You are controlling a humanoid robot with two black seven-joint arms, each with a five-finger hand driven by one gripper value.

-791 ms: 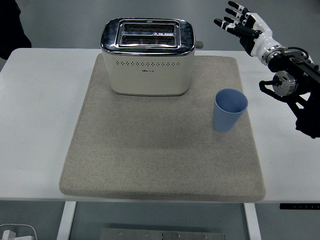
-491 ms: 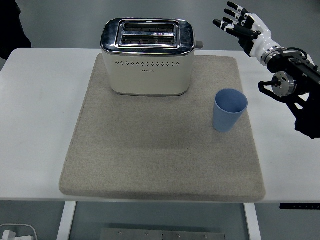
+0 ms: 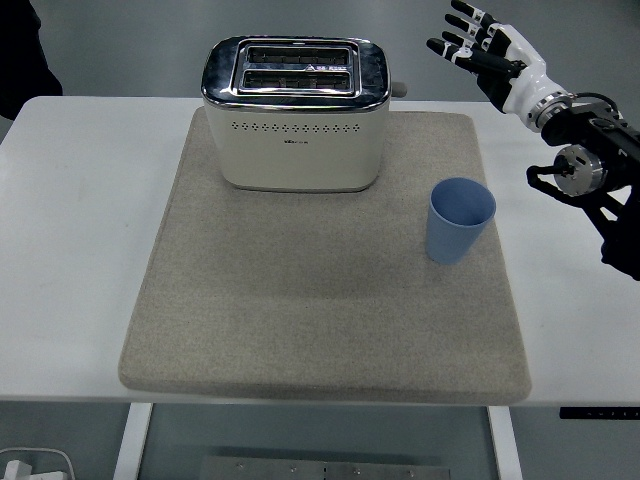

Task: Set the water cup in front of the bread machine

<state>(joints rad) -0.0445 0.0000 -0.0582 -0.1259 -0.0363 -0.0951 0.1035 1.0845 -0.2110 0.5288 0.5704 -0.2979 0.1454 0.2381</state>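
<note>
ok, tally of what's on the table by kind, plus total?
toaster: 1
blue cup: 1
grey mat: 1
Total: 3
The right hand is raised off the table, holding nothing.

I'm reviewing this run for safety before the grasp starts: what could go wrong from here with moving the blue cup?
The blue cup stands upright and open-topped on the grey mat; a sideways nudge from the open right hand, now raised well above and behind it, could tip it. The target spot lies close to the toaster, so the cup or arm might bump its front. The mat's soft surface may also leave the cup unsteady when set down.
</note>
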